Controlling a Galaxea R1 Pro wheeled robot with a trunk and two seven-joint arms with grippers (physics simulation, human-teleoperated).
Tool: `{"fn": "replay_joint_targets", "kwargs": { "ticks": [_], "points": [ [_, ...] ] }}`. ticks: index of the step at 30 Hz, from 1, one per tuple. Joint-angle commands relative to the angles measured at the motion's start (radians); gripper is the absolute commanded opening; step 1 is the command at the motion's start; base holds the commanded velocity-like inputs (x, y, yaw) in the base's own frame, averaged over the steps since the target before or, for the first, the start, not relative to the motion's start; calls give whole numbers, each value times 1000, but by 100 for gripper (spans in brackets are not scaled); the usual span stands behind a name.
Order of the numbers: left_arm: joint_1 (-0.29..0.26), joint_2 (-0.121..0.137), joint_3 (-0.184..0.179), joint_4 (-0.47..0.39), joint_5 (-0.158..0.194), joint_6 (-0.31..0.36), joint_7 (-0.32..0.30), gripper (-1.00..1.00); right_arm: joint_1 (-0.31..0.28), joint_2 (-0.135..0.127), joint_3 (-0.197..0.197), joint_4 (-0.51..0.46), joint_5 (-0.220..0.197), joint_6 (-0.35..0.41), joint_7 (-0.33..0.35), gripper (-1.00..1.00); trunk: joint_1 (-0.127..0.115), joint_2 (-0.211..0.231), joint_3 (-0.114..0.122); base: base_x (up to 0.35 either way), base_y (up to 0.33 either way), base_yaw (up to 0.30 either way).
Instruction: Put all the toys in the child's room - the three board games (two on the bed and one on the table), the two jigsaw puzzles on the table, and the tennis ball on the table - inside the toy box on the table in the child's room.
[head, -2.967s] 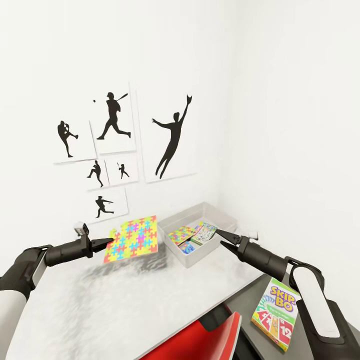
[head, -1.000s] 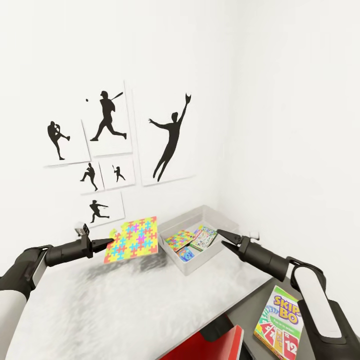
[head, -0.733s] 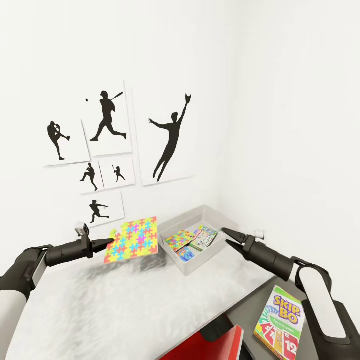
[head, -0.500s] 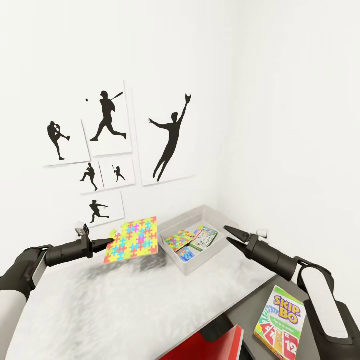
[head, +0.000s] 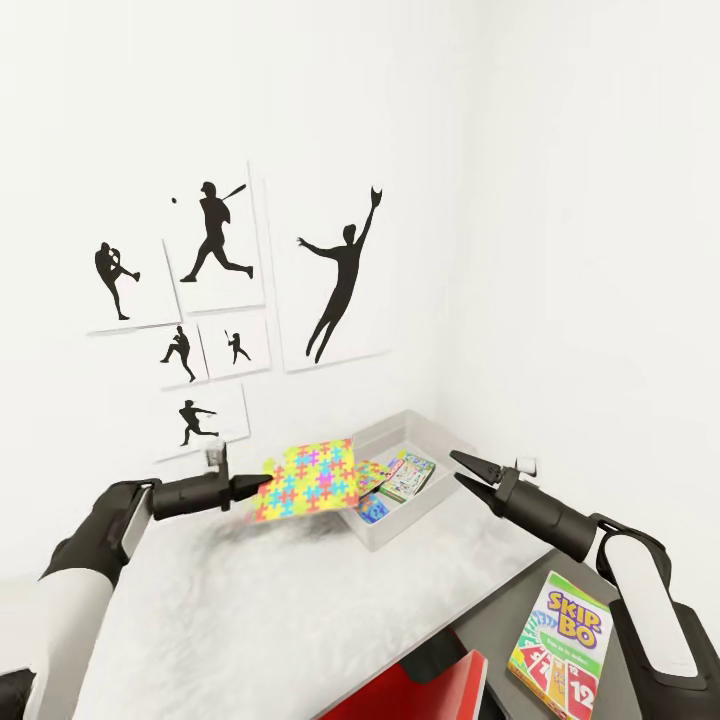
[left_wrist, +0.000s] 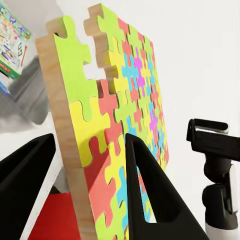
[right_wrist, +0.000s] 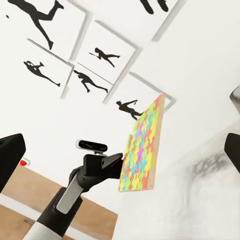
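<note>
Across the lower half of the head view runs the table (head: 300, 610), pale and mottled, with a darker low unit at lower right. On the wall at upper left hang six posters (head: 335, 275) of black ballplayer silhouettes. Near frame centre sits the grey tray (head: 440, 440), holding three flat boxes: one puzzle-patterned, one blue, one green-pink. One Skip-Bo box (head: 558, 635), yellow-green with red cards, lies on the dark unit at lower right. One red chair (head: 420, 695) shows at the bottom edge. The left gripper (head: 262, 484) pinches the edge of a puzzle (head: 308, 480), a square wooden slab of bright interlocking pieces, held tilted over the tray's left rim. The right gripper (head: 462, 469), fingers spread and holding nothing, hovers just right of the tray.
</note>
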Motion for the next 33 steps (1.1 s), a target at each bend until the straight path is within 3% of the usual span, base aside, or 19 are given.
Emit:
{"fn": "replay_joint_targets", "kwargs": {
  "ticks": [1, 3, 6, 13, 17, 18, 22, 23, 25, 28, 30, 33],
  "points": [
    [-7, -24, 0, -15, 2, 15, 21, -100, -1, 0, -1, 0, 8, 4, 9, 100, 0, -1, -1, 0, 0, 0],
    [-47, -68, 1, -33, 3, 25, 63, -100, -1, -1, -2, 0, 8, 4, 10, 100, 0, -1, -1, 0, 0, 0],
    [-101, -103, 2, -40, 5, 30, 112, -100, -1, -1, -3, 0, 8, 4, 10, 100, 0, -1, -1, 0, 0, 0],
    [-166, -151, 8, -40, 12, 29, 228, -100, -1, -1, -2, 0, 9, 4, 8, 100, 0, -1, -1, 0, 0, 0],
    [-208, -249, 13, -38, 14, 24, 390, -100, -1, -1, -3, 0, 9, 4, 9, 100, 0, -1, -1, 0, 0, 0],
    [-212, -261, 15, -38, 15, 24, 414, -100, -1, -1, -3, 0, 9, 4, 9, 100, 0, -1, -1, 0, 0, 0],
    [-253, -354, 54, -36, 23, 21, 638, -100, -1, -1, -41, 0, 9, 8, 12, 100, 0, -1, -1, 0, 0, 0],
    [-264, -363, 63, -29, 35, 21, 681, -100, -1, -1, -51, 0, 9, 10, 12, 100, 0, -1, -1, 0, 0, 0],
    [-275, -368, 70, -8, 69, 16, 742, -100, -1, -1, -64, 0, 8, 12, 13, 100, 0, -1, -1, 0, 0, 0],
    [-295, -368, 76, 66, 174, -75, 908, -100, -2, -2, -92, 0, 7, 16, 15, 100, 0, -1, -1, 0, 0, 0],
    [-309, -368, 78, 115, 282, -158, 1056, -100, -2, -3, -111, 0, 7, 17, 20, 100, 0, -1, -1, 0, 0, 0],
    [-317, -368, 76, 162, 493, -221, 1241, -100, -2, -12, -122, 0, 7, 18, 29, 100, 0, -1, -1, 0, 0, 0]
  ]
}}
